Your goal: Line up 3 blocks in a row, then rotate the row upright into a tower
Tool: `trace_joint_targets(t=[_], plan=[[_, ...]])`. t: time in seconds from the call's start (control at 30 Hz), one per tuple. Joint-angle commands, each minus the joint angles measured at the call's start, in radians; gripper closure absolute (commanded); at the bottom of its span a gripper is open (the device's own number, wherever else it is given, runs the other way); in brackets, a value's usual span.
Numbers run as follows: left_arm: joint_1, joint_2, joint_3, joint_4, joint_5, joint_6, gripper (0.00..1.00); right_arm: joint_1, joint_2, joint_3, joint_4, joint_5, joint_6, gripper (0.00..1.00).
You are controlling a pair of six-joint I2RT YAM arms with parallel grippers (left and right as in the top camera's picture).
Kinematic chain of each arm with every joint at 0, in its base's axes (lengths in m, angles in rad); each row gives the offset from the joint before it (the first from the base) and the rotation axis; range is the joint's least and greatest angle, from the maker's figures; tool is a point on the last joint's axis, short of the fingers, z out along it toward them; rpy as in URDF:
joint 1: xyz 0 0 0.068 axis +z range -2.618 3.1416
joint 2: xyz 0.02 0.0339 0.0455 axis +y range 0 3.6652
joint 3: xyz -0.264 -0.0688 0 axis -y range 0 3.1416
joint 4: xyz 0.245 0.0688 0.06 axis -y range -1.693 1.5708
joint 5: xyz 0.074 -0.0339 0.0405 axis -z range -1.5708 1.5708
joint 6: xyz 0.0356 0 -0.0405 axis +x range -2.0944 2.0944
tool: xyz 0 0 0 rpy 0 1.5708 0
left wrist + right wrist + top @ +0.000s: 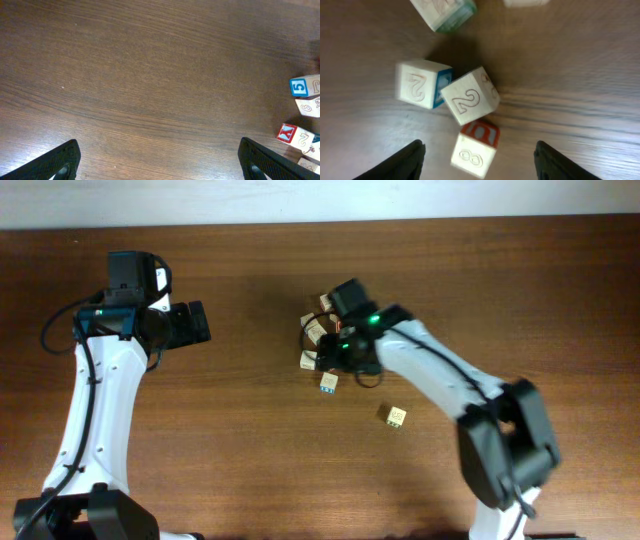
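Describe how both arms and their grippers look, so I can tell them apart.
The left arm and right arm look alike: white rounded shells, black joints, black cables looping at the wrists, a green light near each wrist. The left gripper and right gripper have matte black fingers.

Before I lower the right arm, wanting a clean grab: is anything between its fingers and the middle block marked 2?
Yes. A red-sided block marked 8 lies between the right fingers, touching the middle block just beyond it. Nothing else intervenes.
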Motion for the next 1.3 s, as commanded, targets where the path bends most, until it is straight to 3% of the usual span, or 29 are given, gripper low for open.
trace_joint_targets(t=[0.0,0.07,0.17,0.23,0.3,0.43,0.53,0.6,0.63,0.73,0.8,0.83,0.93,1.17,1.27], plan=[[0.002,0.002,0.011,0.001,-0.007,-0.012,0.01,0.047,0.111,0.009,0.016,0.055,0.136,0.37],[0.002,0.002,0.011,0.001,-0.007,-0.012,0.01,0.047,0.117,0.009,0.017,0.076,0.118,0.56],[0.002,0.002,0.011,0.002,-0.007,-0.012,0.01,0.042,0.098,0.021,-0.066,0.069,0.023,0.76],[0.002,0.002,0.011,0.002,-0.007,-0.012,0.01,0.042,0.072,0.090,-0.231,0.068,-0.045,0.81],[0.002,0.002,0.011,0.001,-0.007,-0.012,0.01,0.042,0.070,0.079,-0.390,0.068,-0.009,0.81],[0.002,0.002,0.011,0.001,-0.007,-0.012,0.01,-0.014,0.070,-0.045,-0.392,0.069,0.064,0.80],[0.002,0.002,0.011,0.002,-0.007,-0.012,0.01,-0.053,0.070,-0.045,-0.363,0.076,0.048,0.63],[0.002,0.002,0.011,0.002,-0.007,-0.012,0.01,-0.070,0.070,-0.024,-0.351,0.050,-0.031,0.44],[0.002,0.002,0.011,0.002,-0.007,-0.012,0.01,-0.070,0.070,-0.005,-0.355,0.038,-0.046,0.40],[0.002,0.002,0.011,0.002,-0.006,-0.012,0.01,-0.071,0.070,0.126,-0.409,0.043,-0.124,0.38],[0.002,0.002,0.011,0.002,-0.006,-0.012,0.01,-0.066,0.070,0.273,-0.365,0.013,-0.324,0.33],[0.002,0.002,0.011,0.002,-0.006,-0.012,0.01,-0.051,0.072,0.288,-0.251,-0.001,-0.436,0.32],[0.002,0.002,0.011,0.002,-0.006,-0.012,0.01,-0.002,0.150,0.286,-0.173,-0.004,-0.616,0.32],[0.002,0.002,0.011,0.001,-0.007,-0.012,0.01,0.005,0.212,0.262,-0.126,-0.002,-0.681,0.49],[0.002,0.002,0.011,0.002,-0.007,-0.012,0.01,0.004,0.212,0.214,-0.076,0.051,-0.669,0.65]])
